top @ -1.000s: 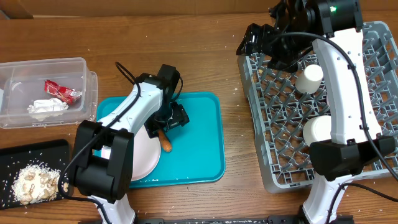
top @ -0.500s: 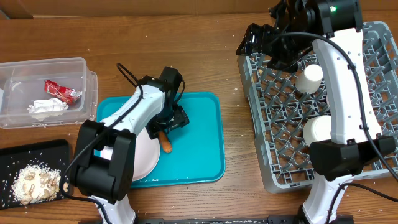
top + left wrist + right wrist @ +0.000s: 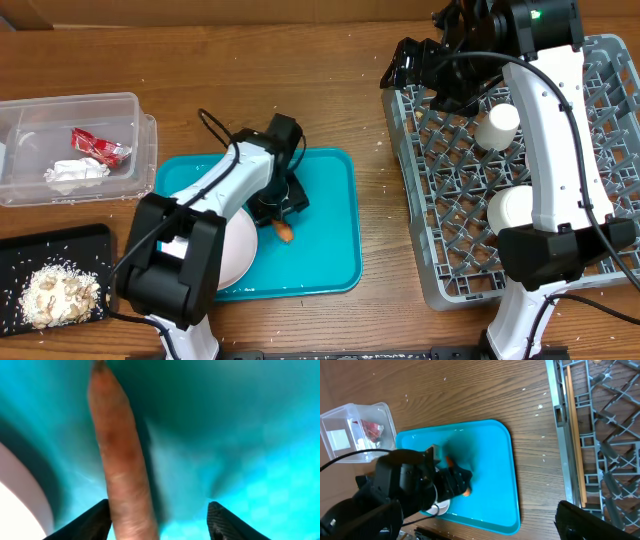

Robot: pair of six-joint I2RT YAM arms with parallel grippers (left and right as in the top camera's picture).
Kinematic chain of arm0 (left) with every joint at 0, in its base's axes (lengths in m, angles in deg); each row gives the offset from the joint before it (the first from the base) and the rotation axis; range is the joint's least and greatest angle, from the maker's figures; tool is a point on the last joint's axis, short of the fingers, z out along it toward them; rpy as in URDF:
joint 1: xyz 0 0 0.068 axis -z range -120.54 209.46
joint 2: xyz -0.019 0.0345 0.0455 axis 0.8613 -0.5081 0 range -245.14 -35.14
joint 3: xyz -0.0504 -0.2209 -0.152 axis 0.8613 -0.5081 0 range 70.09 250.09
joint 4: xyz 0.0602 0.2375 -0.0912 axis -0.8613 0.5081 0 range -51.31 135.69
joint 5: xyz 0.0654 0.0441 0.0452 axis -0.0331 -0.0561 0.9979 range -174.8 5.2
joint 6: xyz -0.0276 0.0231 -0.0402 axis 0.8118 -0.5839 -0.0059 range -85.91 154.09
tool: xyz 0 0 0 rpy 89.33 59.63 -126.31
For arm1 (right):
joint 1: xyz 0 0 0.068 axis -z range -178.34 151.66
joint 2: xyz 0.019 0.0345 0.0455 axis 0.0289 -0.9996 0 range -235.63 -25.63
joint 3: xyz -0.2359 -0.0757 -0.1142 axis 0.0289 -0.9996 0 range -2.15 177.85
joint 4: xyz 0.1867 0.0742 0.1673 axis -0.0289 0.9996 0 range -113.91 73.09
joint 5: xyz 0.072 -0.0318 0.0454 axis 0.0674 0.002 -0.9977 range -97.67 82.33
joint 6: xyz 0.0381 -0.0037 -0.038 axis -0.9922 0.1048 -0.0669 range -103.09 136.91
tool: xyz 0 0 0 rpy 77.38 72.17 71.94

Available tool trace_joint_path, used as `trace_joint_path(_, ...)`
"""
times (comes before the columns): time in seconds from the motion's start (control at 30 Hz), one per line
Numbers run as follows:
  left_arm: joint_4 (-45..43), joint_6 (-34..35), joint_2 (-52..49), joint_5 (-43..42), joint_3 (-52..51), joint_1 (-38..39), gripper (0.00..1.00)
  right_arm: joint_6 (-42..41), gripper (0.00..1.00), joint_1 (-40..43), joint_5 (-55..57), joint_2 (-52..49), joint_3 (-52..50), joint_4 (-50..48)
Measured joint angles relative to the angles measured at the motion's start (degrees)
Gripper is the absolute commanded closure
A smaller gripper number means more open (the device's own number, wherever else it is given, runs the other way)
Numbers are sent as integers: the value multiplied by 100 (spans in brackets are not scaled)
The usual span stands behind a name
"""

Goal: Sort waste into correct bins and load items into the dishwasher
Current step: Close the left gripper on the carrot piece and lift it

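Observation:
An orange carrot (image 3: 285, 233) lies on the teal tray (image 3: 330, 250) beside a white plate (image 3: 235, 258). My left gripper (image 3: 280, 205) is low over the tray and open. In the left wrist view the carrot (image 3: 120, 460) rests against the left finger, with a gap to the right finger (image 3: 159, 510). My right gripper (image 3: 415, 65) hovers open and empty above the back left corner of the grey dish rack (image 3: 450, 200). The right wrist view shows both of its fingers (image 3: 585, 520) and looks down on the tray (image 3: 495, 475).
A clear bin (image 3: 120, 105) at the left holds a red wrapper (image 3: 100, 147) and white tissue (image 3: 75, 173). A black bin (image 3: 60, 245) at front left holds food crumbs. Two white cups (image 3: 497, 125) (image 3: 510, 210) stand in the rack.
My left gripper has moved right and toward the tray's middle. The carrot has shifted with it, away from the plate. The right arm has not moved.

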State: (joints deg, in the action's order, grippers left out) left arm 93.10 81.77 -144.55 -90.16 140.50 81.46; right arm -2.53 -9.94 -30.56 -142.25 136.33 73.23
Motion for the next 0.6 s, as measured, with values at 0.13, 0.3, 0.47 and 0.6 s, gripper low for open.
trace_joint_path(0.13, -26, 9, 0, 7, 0, 240, 53, 2, 0, -2, 0, 0, 0, -4)
trace_joint_path(0.3, -146, 44, 0, 160, -4, 238, 55, 0, 0, -2, 0, 0, 0, -2)
trace_joint_path(0.47, -446, 195, -68, 363, -22, 240, 67, 0, 0, -2, 0, 0, 0, 0)
trace_joint_path(0.6, -284, 319, -164, 339, 13, 238, 86, 0, 0, -2, -2, 0, 0, -2)
